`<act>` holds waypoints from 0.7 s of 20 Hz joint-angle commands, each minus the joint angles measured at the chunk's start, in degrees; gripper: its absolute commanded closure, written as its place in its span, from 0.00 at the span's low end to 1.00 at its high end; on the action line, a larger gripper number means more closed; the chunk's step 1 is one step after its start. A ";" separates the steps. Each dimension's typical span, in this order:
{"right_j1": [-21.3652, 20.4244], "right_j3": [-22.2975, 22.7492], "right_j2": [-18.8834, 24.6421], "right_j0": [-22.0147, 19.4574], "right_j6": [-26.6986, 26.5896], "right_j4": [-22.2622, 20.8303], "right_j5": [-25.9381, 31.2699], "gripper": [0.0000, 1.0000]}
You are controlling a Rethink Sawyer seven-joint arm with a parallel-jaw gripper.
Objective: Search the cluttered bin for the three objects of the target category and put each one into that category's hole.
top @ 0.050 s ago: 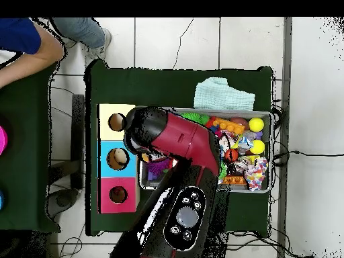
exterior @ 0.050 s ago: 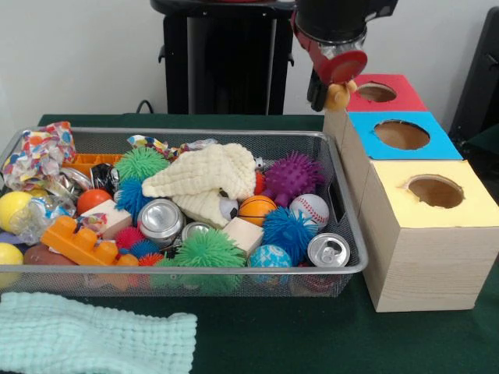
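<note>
The gripper (exterior @ 0.050 s ago: 337, 93) hangs beside the blue-topped box (exterior @ 0.050 s ago: 387, 93), its fingers pinching a small tan toy (exterior @ 0.050 s ago: 337, 96) (just left of the blue hole (exterior @ 0.050 s ago: 376, 93)); the wire bin (exterior @ 0.050 s ago: 349, 204) stays cluttered on the bench (exterior @ 0.050 s ago: 312, 335).

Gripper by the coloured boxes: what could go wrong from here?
1. The small tan object under the gripper hangs over the bin's end beside the blue box, short of its hole. If let go here, it may bounce off the rim and drop beside the wire bin.
2. The gripper is above the box tops, but a sideways move that dips might nudge them.
</note>
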 commanded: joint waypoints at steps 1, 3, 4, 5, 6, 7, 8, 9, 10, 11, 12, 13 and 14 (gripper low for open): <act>0.26 -1.70 3.41 -2.77 0.76 -4.42 2.00 1.00; 0.76 -1.53 4.34 -3.37 0.58 -4.45 1.15 1.00; 0.86 -0.80 5.03 -3.60 1.28 -3.60 0.85 1.00; 1.14 -0.65 5.31 -3.70 1.55 -3.57 0.32 1.00; 1.46 -0.49 5.45 -3.57 2.23 -3.44 -0.19 1.00; 1.96 -0.28 5.91 -3.58 3.27 -2.76 -0.11 1.00; 2.28 0.20 6.23 -3.39 4.27 -2.12 -0.68 1.00; 2.91 0.30 6.22 -3.01 4.78 -2.21 -2.02 1.00; 3.22 0.88 6.23 -2.55 5.53 -1.96 -3.51 1.00; 3.43 1.39 6.30 -2.25 5.95 -1.79 -4.41 1.00; 3.56 1.88 6.15 -1.77 6.33 -1.86 -5.42 1.00; 3.33 2.80 6.22 -1.33 6.91 -1.40 -6.15 1.00; 3.02 3.98 6.47 -1.06 7.29 -0.80 -7.00 1.00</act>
